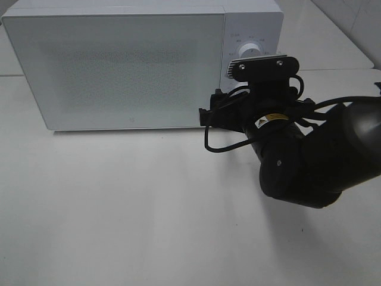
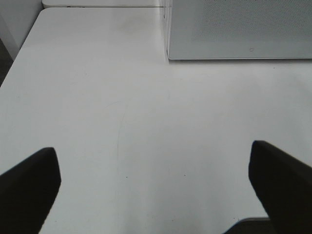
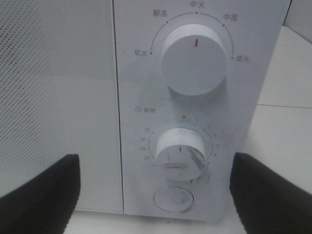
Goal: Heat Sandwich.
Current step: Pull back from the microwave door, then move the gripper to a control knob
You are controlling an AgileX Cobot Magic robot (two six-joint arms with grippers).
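Facing the timer knob (image 3: 179,155), right end effector (image 3: 153,163) spread wide

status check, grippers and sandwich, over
Left gripper open over white table. Right gripper open, facing white microwave's round timer dial. Sandwich not in view; perforated microwave door shut.

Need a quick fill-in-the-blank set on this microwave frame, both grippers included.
1. The microwave has its door ____.
2. Its panel carries ____ round knobs above one button.
3. The right gripper, open, faces the lower knob, whose red mark points at ____.
4. The left gripper, over the bare table, has its jaws ____.
Missing words: closed; two; 0; open.
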